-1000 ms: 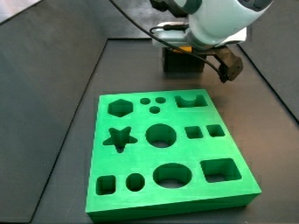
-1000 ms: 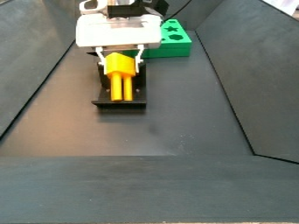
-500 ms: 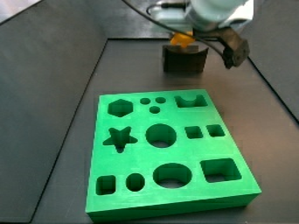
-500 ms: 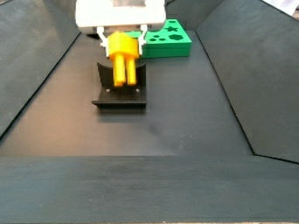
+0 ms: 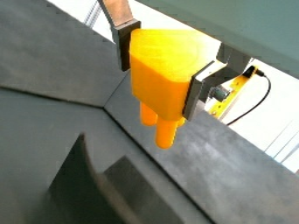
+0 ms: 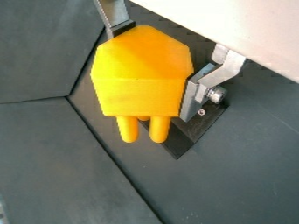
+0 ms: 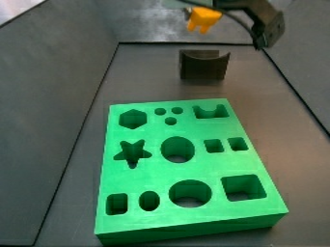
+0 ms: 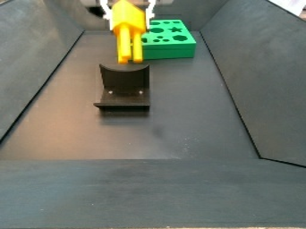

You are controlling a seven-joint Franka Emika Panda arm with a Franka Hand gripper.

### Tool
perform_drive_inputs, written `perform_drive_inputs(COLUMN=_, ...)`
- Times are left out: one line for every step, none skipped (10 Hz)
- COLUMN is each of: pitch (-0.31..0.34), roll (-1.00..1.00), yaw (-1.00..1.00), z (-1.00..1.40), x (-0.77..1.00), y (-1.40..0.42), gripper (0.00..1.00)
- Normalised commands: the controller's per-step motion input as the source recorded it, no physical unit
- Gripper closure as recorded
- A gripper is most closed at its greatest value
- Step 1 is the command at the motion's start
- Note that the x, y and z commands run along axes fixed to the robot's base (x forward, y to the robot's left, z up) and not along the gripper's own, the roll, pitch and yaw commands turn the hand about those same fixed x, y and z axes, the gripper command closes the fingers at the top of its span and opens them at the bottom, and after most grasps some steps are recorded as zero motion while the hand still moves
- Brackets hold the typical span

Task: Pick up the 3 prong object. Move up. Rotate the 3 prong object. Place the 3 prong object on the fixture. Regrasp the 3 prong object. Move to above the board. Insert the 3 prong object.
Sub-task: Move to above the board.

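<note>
Regrasp complete, part lifted. Your end effector is clamped on the 3 prong object, fingers bearing on two opposite flat sides of its block, prongs pointing down. It hangs above the fixture, whose notch stands empty. Judge the piece light, rigid and smooth-skinned: keep the hold on the broad faces, never the stubby prongs, since it could slip. In a side view, every cut-out of the board is vacant, including the three small round holes.
</note>
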Motion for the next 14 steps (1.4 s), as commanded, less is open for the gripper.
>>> perform_drive_inputs(pitch=0.019, roll=-0.07, yaw=-0.03, z=1.0, x=-0.13, y=-0.05, gripper=1.0)
perform_drive_inputs(pitch=0.031, roll=-0.06, yaw=-0.02, z=1.0, x=-0.13, y=-0.05, gripper=1.0)
perform_drive_inputs(pitch=0.037, roll=-0.06, yaw=-0.01, z=1.0, x=-0.12, y=-0.04, gripper=1.0)
perform_drive_inputs(pitch=0.042, roll=-0.06, yaw=-0.01, z=1.0, x=-0.12, y=-0.04, gripper=1.0)
perform_drive_inputs(pitch=0.051, roll=-0.06, yaw=0.0, z=1.0, x=-0.11, y=-0.03, gripper=1.0)
perform_drive_inputs(pitch=0.052, roll=-0.05, yaw=0.01, z=1.0, x=-0.11, y=-0.03, gripper=1.0)
perform_drive_inputs(pitch=0.048, roll=-0.06, yaw=0.02, z=1.0, x=-0.1, y=-0.02, gripper=1.0)
perform_drive_inputs(pitch=0.048, roll=-0.06, yaw=0.02, z=1.0, x=-0.1, y=-0.02, gripper=1.0)
perform_drive_inputs(pitch=0.047, roll=-0.06, yaw=0.02, z=0.87, x=-0.08, y=-0.01, gripper=1.0)
perform_drive_inputs(pitch=0.044, roll=-0.06, yaw=0.03, z=0.72, x=-0.06, y=-0.01, gripper=1.0)
perform_drive_inputs(pitch=0.054, roll=-0.06, yaw=0.03, z=0.5, x=-0.03, y=0.0, gripper=1.0)
perform_drive_inputs(pitch=0.071, roll=-0.06, yaw=0.03, z=0.29, x=-0.01, y=0.0, gripper=1.0)
perform_drive_inputs(pitch=0.08, roll=-0.05, yaw=0.03, z=0.18, x=-0.01, y=-0.01, gripper=1.0)
perform_drive_inputs(pitch=0.002, roll=-1.0, yaw=-0.12, z=0.14, x=-0.4, y=-1.0, gripper=1.0)
